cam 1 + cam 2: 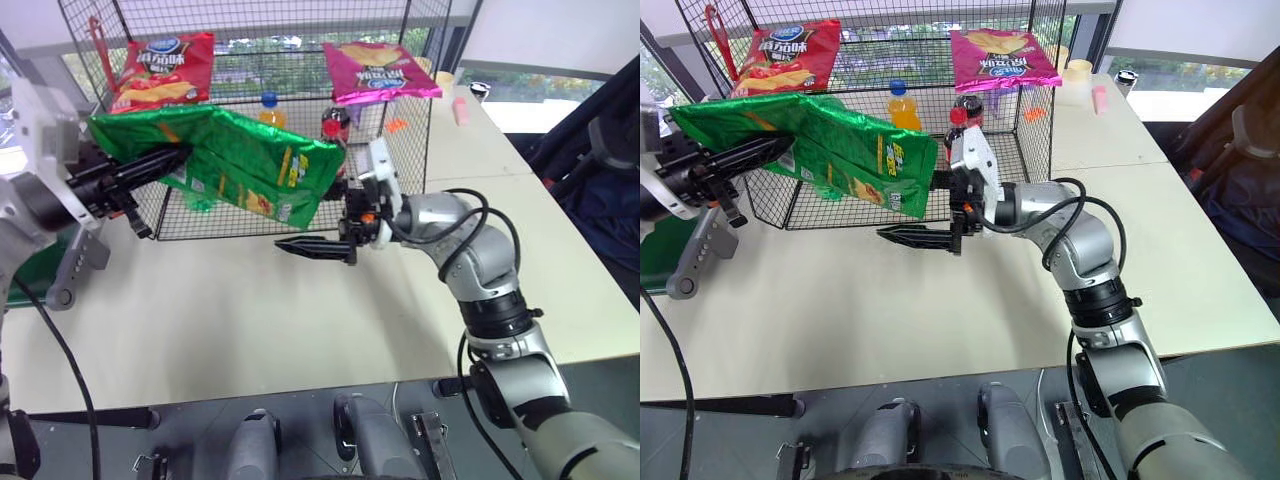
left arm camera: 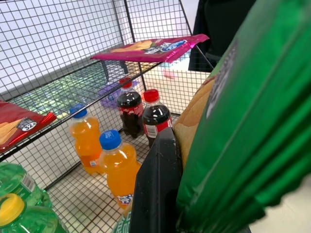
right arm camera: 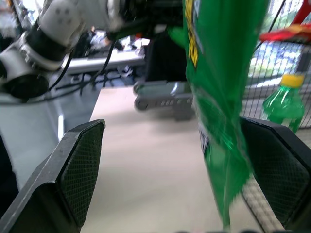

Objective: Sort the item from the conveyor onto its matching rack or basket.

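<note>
The green crisp bag [image 1: 245, 165] hangs in mid-air in front of the black wire cage [image 1: 400, 60], clear of the worktop [image 1: 250, 320] and off the conveyor [image 1: 40, 265], whose end shows at about 9 o'clock in the head views. The left pincer [image 1: 150, 165] is clamped shut on the bag's left part and carries its whole weight. The right pincer [image 1: 315, 247] sits at about 5 o'clock from the bag's lower corner with its jaws spread wide and nothing in them; in the right wrist view the bag's bottom edge dangles between its two pads [image 3: 80, 160] without touching either.

The step in hand looks like passing the bag to the right arm, which is coming in to grip the loose end. The upper shelf [image 1: 270, 98] holds a red crisp bag [image 1: 160, 70] at 11 o'clock and a pink crisp bag [image 1: 378, 72] at 1 o'clock, with a gap between them. Next, the free pincer probably needs to close on the lower edge, then the left pincer opens and lets go, and the right arm alone takes the bag on
</note>
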{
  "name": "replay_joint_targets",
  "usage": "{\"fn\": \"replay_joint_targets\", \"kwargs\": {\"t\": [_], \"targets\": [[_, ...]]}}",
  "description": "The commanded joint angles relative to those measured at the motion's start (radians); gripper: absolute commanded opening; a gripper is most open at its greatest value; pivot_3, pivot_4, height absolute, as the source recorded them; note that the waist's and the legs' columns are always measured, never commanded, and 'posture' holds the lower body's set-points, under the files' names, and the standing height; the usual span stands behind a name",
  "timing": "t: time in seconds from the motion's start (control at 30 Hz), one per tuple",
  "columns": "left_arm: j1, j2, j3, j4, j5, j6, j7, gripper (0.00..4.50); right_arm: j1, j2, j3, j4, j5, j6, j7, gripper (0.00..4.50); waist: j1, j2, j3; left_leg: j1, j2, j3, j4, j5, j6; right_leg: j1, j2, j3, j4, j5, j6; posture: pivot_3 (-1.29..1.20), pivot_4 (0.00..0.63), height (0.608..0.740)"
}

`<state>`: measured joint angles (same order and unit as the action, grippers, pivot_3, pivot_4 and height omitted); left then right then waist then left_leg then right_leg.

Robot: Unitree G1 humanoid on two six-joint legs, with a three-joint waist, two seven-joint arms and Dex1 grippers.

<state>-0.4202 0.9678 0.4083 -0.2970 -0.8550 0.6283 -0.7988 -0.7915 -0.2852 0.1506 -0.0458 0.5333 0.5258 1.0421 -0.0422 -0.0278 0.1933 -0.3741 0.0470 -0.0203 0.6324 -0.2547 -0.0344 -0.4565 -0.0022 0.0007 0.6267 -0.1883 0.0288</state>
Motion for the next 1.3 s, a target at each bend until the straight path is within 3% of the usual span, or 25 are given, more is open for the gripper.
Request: {"fn": "replay_joint_targets", "kwargs": {"t": [0.03, 0.23, 0.33, 0.53, 0.57, 0.9, 1.0, 1.2, 1.27, 1.3], "targets": [[-0.015, -0.001, 0.019, -0.028, 0.003, -0.007, 0.006, 0.02, -0.035, 0.016, -0.031, -0.025, 0.020, -0.004, -0.031, 4.50, 0.000, 0.000, 0.000, 0.000, 0.000, 0.000, 0.000, 0.000, 0.000, 0.000, 0.000, 0.000, 0.000, 0.000, 0.000, 0.00, 0.150, 0.740], [-0.009, -0.006, 0.021, -0.036, 0.008, -0.004, 0.009, 0.02, -0.047, 0.030, -0.048, -0.023, 0.035, 0.009, -0.063, 4.50, 0.000, 0.000, 0.000, 0.000, 0.000, 0.000, 0.000, 0.000, 0.000, 0.000, 0.000, 0.000, 0.000, 0.000, 0.000, 0.00, 0.150, 0.740], [-0.011, -0.009, 0.020, -0.035, 0.011, -0.004, 0.010, 0.00, -0.054, 0.042, -0.052, -0.013, 0.035, 0.005, -0.081, 3.28, 0.000, 0.000, 0.000, 0.000, 0.000, 0.000, 0.000, 0.000, 0.000, 0.000, 0.000, 0.000, 0.000, 0.000, 0.000, 0.00, 0.150, 0.740], [-0.006, -0.015, 0.018, -0.038, 0.016, -0.003, 0.007, 0.00, -0.056, 0.060, -0.062, -0.002, 0.040, 0.002, -0.107, 0.23, 0.000, 0.000, 0.000, 0.000, 0.000, 0.000, 0.000, 0.000, 0.000, 0.000, 0.000, 0.000, 0.001, 0.000, 0.000, 0.00, 0.150, 0.740], [-0.003, -0.016, 0.019, -0.039, 0.017, -0.003, 0.007, 0.00, -0.056, 0.062, -0.064, -0.003, 0.042, 0.002, -0.109, 0.06, 0.000, 0.000, 0.000, 0.000, 0.000, 0.000, 0.000, 0.000, 0.000, -0.001, 0.000, 0.000, 0.001, 0.000, 0.000, 0.00, 0.150, 0.740], [-0.014, -0.021, 0.041, -0.022, -0.027, 0.077, 0.054, 0.00, -0.057, 0.063, -0.061, -0.014, 0.039, 0.006, -0.126, 0.06, 0.000, 0.000, 0.000, 0.000, 0.000, 0.000, 0.000, 0.000, 0.000, -0.001, 0.000, 0.001, 0.001, 0.000, 0.000, 0.00, 0.150, 0.740], [-0.020, -0.025, 0.060, -0.013, -0.057, 0.112, 0.078, 0.74, -0.064, 0.061, -0.063, -0.008, 0.035, 0.004, -0.132, 0.00, 0.000, 0.000, 0.000, 0.000, 0.000, 0.000, 0.000, 0.000, 0.000, -0.001, 0.000, 0.001, 0.001, 0.000, 0.000, 0.00, 0.150, 0.740], [0.007, -0.033, 0.111, -0.008, -0.091, 0.136, 0.095, 3.73, -0.084, 0.053, -0.074, 0.005, 0.031, -0.001, -0.144, 0.00, -0.001, 0.000, 0.000, 0.000, 0.000, 0.000, 0.000, 0.000, 0.000, -0.001, 0.001, 0.001, 0.002, 0.000, 0.000, 0.00, 0.150, 0.740], [0.030, -0.033, 0.156, 0.006, -0.095, 0.136, 0.110, 4.43, -0.088, 0.050, -0.080, 0.006, 0.022, -0.013, -0.154, 0.00, -0.002, 0.000, 0.000, 0.000, 0.000, 0.000, 0.000, 0.000, 0.000, -0.001, 0.001, 0.001, 0.002, 0.000, 0.000, 0.00, 0.150, 0.740], [0.061, -0.027, 0.194, 0.015, -0.083, 0.133, 0.111, 4.43, -0.089, 0.049, -0.084, 0.004, 0.014, -0.025, -0.165, 0.00, -0.003, 0.000, 0.000, 0.000, 0.000, 0.000, 0.000, 0.000, 0.000, -0.002, 0.001, 0.001, 0.002, 0.000, 0.000, 0.00, 0.150, 0.740]]}}
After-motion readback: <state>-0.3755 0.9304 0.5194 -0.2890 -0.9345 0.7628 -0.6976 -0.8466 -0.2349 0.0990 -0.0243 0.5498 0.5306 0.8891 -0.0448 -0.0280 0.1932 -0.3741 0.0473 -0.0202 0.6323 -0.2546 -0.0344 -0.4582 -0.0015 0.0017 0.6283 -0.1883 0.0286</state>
